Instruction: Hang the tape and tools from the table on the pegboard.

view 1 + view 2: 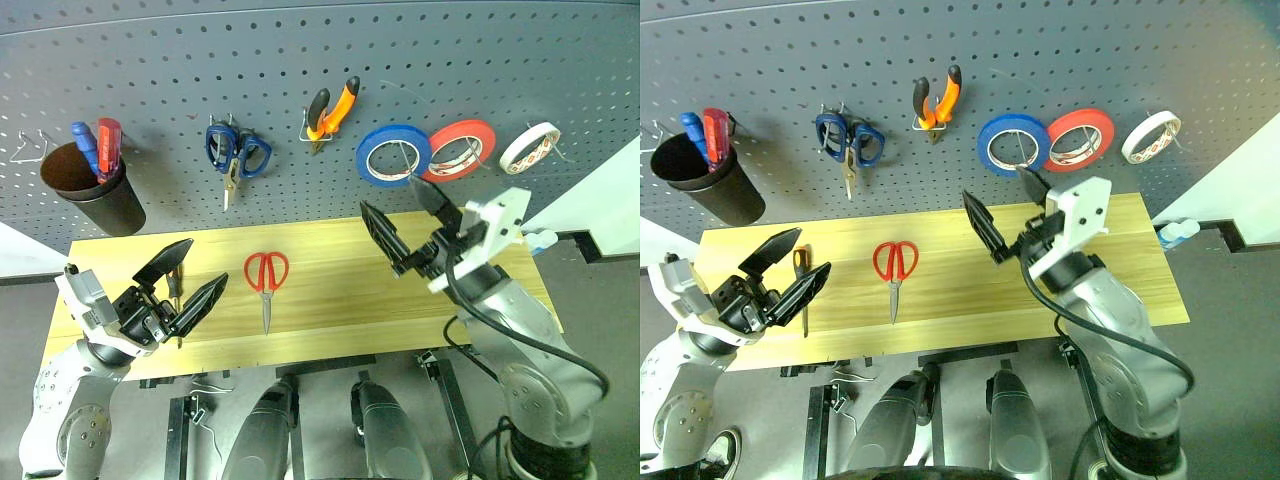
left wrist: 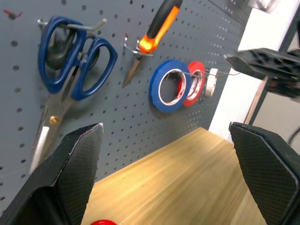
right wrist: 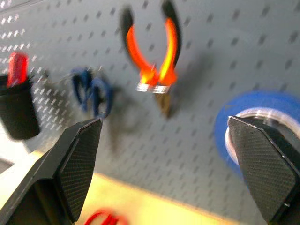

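On the light wooden table (image 1: 350, 300), red-handled scissors (image 1: 266, 275) lie left of centre with the blades toward the front edge. A slim screwdriver (image 1: 800, 266) with an orange-and-black handle lies at the table's left end. My left gripper (image 1: 203, 265) hovers open high above the table, with nothing between its fingers. My right gripper (image 1: 390, 195) is open and empty above the table's right half, tips toward the pegboard (image 1: 300, 60). On the board hang the orange-and-black pliers (image 1: 332, 110) and, at the far right, the whitish tape (image 1: 530, 147).
Also on the board are blue-handled scissors (image 1: 238, 150), a blue roll (image 1: 393, 155) and a red roll (image 1: 460, 150). A black cup (image 1: 95, 190) at the left holds blue and red screwdrivers. Bare hooks (image 1: 30, 145) sit at the far left.
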`<state>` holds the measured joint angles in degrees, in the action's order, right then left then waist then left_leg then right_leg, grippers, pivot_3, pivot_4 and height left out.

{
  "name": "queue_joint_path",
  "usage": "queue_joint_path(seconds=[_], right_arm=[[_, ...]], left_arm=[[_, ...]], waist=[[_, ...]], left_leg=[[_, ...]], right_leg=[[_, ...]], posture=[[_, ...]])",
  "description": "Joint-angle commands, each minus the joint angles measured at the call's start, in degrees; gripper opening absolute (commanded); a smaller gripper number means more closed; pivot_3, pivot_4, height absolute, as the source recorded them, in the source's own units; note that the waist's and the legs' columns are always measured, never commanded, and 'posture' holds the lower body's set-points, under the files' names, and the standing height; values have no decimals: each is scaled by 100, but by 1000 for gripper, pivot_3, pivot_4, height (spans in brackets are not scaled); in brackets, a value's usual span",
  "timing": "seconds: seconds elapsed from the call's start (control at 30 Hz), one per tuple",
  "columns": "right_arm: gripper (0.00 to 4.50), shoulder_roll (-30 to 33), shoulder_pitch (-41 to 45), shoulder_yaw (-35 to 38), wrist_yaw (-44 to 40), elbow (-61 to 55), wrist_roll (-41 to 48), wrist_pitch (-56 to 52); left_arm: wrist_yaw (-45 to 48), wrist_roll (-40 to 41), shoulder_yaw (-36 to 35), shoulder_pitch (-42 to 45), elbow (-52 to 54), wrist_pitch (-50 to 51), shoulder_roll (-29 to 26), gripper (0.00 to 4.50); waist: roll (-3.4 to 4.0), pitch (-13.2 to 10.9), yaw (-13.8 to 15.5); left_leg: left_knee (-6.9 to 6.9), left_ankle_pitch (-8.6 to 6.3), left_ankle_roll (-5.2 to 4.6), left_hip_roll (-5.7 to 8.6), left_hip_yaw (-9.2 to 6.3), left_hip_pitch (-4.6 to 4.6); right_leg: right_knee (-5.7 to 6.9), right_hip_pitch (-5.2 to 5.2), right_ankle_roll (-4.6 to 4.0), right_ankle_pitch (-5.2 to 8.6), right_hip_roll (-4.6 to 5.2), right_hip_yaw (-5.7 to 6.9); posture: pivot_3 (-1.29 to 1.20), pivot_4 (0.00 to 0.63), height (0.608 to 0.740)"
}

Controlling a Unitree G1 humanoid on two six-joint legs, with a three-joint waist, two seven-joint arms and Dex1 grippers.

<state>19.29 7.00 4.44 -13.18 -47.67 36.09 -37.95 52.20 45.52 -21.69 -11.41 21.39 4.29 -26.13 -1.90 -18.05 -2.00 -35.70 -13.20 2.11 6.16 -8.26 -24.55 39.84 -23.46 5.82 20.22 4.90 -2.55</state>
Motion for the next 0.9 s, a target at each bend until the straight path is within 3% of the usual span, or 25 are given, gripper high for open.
queue_joint_path(seconds=[0.03,0.17,0.33,0.47,0.73,0.9], right_arm=[[4474,523,-557,393,-396,-514,794,-363],[4474,1192,-1225,809,-854,-601,1407,-501],[4474,1882,-1699,1071,-1394,-499,1504,-426],[4474,2087,-1737,1220,-1510,-427,1521,-346],[4474,2088,-1588,1101,-1313,-556,1535,-365],[4474,2075,-1554,1045,-1185,-606,1534,-356]], left_arm=[[-303,-147,-198,-303,66,314,-227,4500],[-885,-393,-45,-681,286,1192,-688,4500],[-1887,-1130,487,-429,315,1871,-698,4500],[-2792,-1803,1058,41,239,2540,-578,4500],[-4311,-2802,2014,1284,-254,3619,359,4500],[-4940,-2837,2064,1606,-124,4470,1091,4500]], waist=[[-3,2,1],[-4,3,-4],[-8,7,116],[-17,13,153],[-25,36,122],[-36,67,115]], left_leg=[[0,-2,-4,0,0,0],[-2,-9,-15,0,0,3],[-7,-16,-28,-1,-1,5],[-24,-20,-33,0,-2,4],[-44,-16,-28,4,4,5],[-46,-6,-10,3,8,5]], right_leg=[[-7,4,1,0,1,2],[-15,11,3,-2,2,3],[-27,23,9,-6,2,7],[-31,35,17,-11,1,10],[-41,48,32,-24,1,13],[-40,47,33,-25,-1,14]], posture=[[47,286,719],[41,287,719],[26,284,719],[9,278,719],[-43,255,719],[-53,243,719]])
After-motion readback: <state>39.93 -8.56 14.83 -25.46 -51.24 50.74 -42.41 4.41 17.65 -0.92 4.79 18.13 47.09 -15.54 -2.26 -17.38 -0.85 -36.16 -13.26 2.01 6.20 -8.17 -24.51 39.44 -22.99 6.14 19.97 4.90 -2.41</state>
